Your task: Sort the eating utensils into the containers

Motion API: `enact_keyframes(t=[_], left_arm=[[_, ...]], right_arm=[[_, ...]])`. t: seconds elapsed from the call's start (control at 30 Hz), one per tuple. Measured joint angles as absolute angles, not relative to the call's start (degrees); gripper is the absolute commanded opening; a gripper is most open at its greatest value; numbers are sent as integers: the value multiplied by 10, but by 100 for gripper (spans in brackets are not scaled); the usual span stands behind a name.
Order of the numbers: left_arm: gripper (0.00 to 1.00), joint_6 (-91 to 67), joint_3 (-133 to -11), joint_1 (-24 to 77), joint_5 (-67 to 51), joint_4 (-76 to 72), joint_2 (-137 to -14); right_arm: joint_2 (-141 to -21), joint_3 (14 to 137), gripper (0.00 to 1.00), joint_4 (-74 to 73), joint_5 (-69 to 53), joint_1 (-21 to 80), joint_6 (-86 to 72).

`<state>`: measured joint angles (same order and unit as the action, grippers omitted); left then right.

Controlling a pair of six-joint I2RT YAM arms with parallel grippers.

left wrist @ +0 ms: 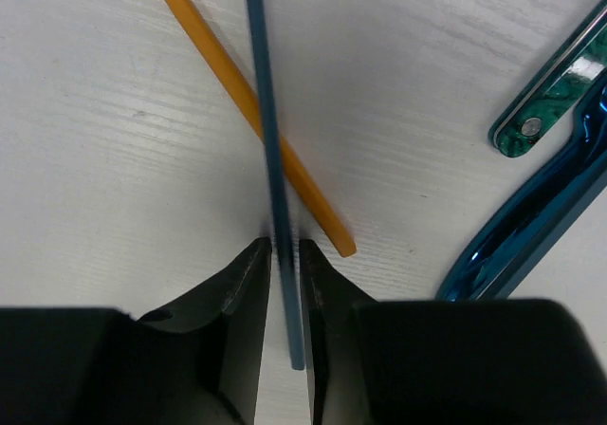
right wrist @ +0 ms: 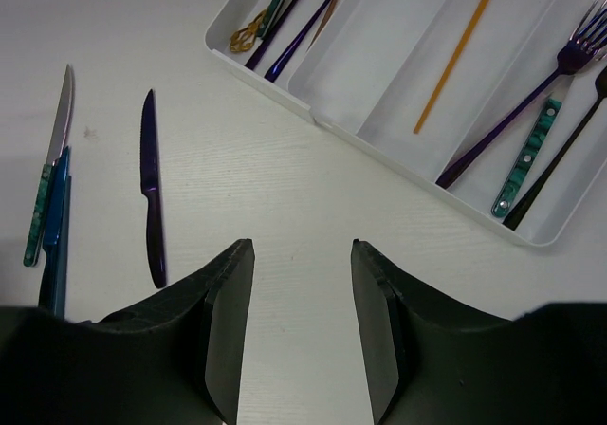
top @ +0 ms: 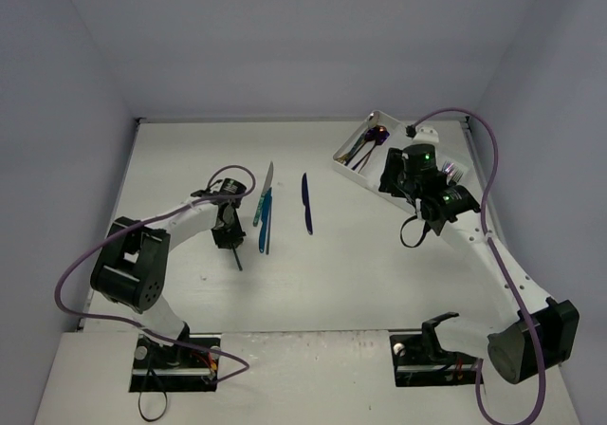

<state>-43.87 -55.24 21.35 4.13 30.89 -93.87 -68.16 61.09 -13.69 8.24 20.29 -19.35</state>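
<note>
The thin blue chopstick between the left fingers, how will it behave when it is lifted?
The blue chopstick looks straight and thin, so probably stiff and light. With the left gripper near one end, it may pivot or slip. It crosses the orange chopstick, which might roll.

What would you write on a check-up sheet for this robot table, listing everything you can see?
Surface: white table, faintly grained.
Job's things: white tray at the far right holds a gold chopstick, a purple fork and more. A purple knife, green-handled knife, blue utensil and orange chopstick lie loose on the table.
Clutter: nothing seen.
Grippers: left gripper shut on a blue chopstick that crosses the orange one; right gripper open and empty beside the tray.
Cables: purple cables loop off both arms.
Surroundings: plain pale walls.
</note>
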Motion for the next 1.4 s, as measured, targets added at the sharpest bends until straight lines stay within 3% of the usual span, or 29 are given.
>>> enact_keyframes(t=[0.07,0.3,0.67,0.9,1.13,1.4], left_arm=[[1,-442,-553,214,37,306,-940],[0,-451,-552,214,15,307,-915],[0,-480,-611,241,-101,198,-717],[0,-516,-640,273,-187,54,-728],[0,-520,-667,311,-215,7,-757],[0,-529,-687,327,-224,-20,-766]], right_arm=[[-681,610,43,-137,79,203,-193],[-681,610,46,-138,36,203,-189],[-702,679,55,-138,-197,230,-163],[-741,727,55,-139,-267,289,-164],[-763,757,54,-133,-280,337,-166],[-777,762,46,-126,-271,354,-175]])
